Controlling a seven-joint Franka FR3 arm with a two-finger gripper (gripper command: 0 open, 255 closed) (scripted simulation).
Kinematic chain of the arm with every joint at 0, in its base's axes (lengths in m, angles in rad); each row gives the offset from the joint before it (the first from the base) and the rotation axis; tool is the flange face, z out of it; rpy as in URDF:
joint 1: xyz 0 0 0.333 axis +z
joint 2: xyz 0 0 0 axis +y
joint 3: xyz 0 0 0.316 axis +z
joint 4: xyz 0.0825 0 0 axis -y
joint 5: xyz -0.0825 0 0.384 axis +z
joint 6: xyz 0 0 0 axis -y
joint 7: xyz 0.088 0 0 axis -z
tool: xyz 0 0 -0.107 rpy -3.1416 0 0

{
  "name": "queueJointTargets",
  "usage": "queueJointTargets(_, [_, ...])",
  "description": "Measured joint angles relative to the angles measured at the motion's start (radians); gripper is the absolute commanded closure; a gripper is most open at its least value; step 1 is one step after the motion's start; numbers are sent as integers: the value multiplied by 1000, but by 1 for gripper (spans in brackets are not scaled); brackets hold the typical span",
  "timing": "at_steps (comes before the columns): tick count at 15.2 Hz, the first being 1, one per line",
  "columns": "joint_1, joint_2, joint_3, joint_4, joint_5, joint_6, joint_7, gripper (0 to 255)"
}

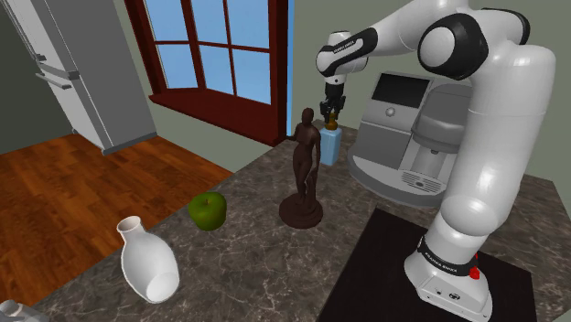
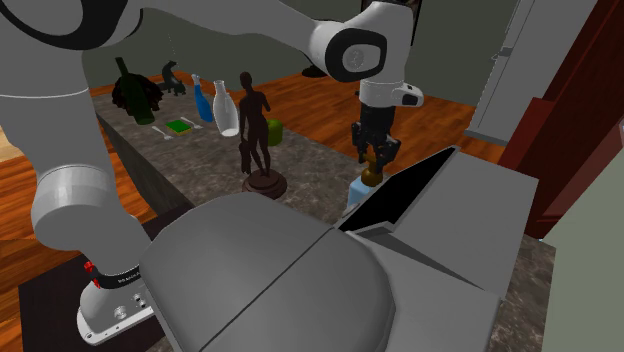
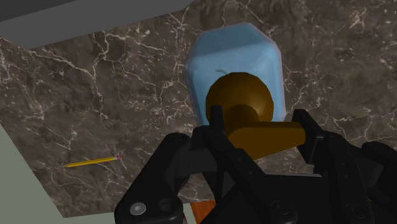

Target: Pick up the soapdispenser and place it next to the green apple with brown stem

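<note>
The soap dispenser (image 1: 329, 144) is a pale blue bottle with a brown pump head, standing on the dark marble counter (image 1: 247, 265) between a figurine and a coffee machine. My gripper (image 1: 329, 112) comes down on it from above. In the wrist view the fingers (image 3: 216, 124) clasp the brown pump head and spout from both sides, with the blue body (image 3: 235, 57) below. From the second exterior view my gripper (image 2: 374, 165) sits on the pump, and the bottle (image 2: 357, 190) is partly hidden by the machine. The green apple (image 1: 208, 210) lies nearer the counter's front edge, beyond the figurine.
A dark brown figurine (image 1: 303, 169) stands close beside the dispenser, toward the apple. A grey coffee machine (image 1: 412, 137) flanks the other side. A white vase (image 1: 146, 261) stands near the apple. A yellow pencil (image 3: 92, 162) lies on the counter. Bottles and dark objects (image 2: 203, 102) crowd the far end.
</note>
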Motion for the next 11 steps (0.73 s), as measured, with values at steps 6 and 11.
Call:
queueJointTargets(6, [0, -1, 0, 4, -1, -6, 1, 255])
queueJointTargets(11, [1, -20, -2, 41, -8, -61, 3, 255])
